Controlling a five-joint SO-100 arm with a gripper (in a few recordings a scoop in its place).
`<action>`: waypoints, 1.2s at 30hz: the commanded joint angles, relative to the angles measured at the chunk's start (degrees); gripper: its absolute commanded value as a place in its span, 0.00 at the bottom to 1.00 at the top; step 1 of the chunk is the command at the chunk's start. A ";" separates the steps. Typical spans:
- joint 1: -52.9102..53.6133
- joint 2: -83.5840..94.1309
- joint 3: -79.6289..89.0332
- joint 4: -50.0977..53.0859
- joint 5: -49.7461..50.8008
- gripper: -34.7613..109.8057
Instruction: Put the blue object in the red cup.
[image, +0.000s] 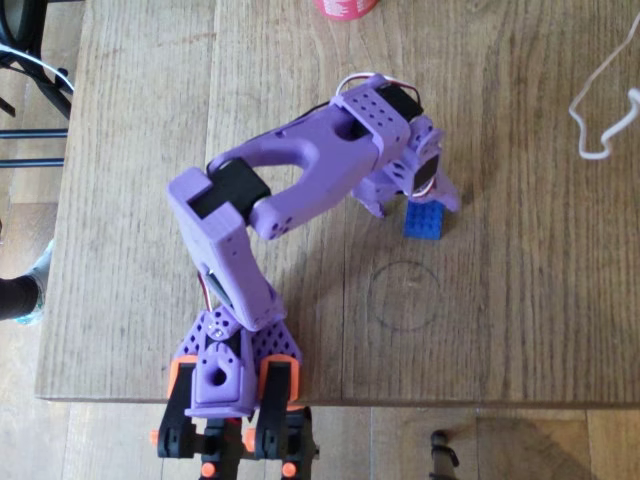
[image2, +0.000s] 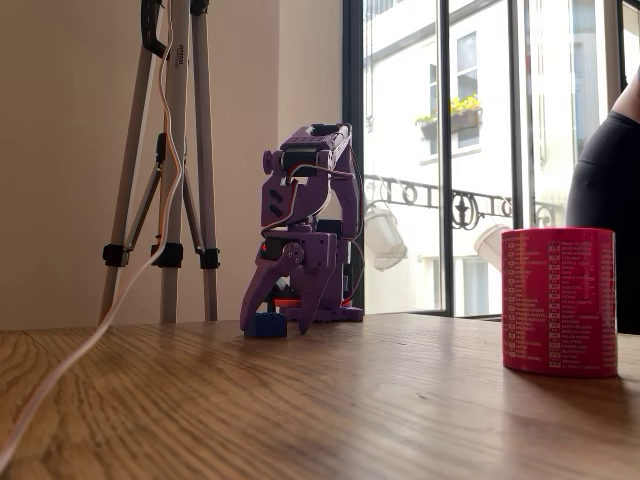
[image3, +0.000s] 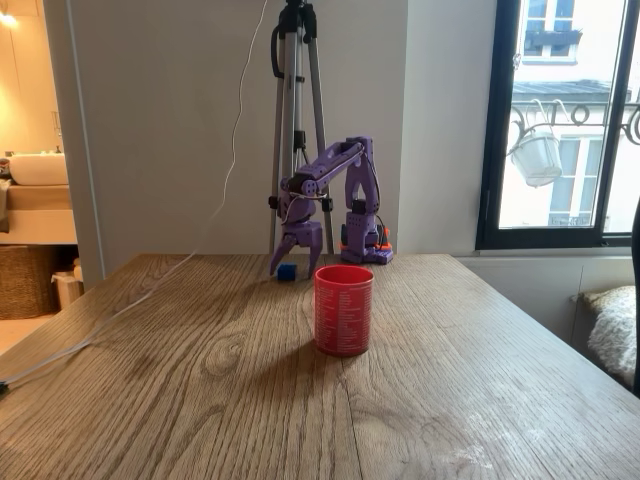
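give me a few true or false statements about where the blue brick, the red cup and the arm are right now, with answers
1. The blue brick lies on the wooden table. True.
2. The blue brick is already inside the red cup. False: it sits on the table, apart from the cup.
3. The end effector is down at the brick, its fingers spread to either side of it in a fixed view. True.
4. The red cup lies tipped on its side. False: it stands upright in both fixed views.
5. A tripod stands behind the table. True.
6. The purple arm holds the cup lifted off the table. False: the cup rests on the table, away from the arm.
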 joint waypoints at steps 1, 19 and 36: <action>1.14 -0.09 -1.49 -1.41 -0.44 0.47; 4.75 10.63 -5.27 -5.80 -11.78 0.25; -27.33 32.87 -19.60 -16.79 -36.56 0.25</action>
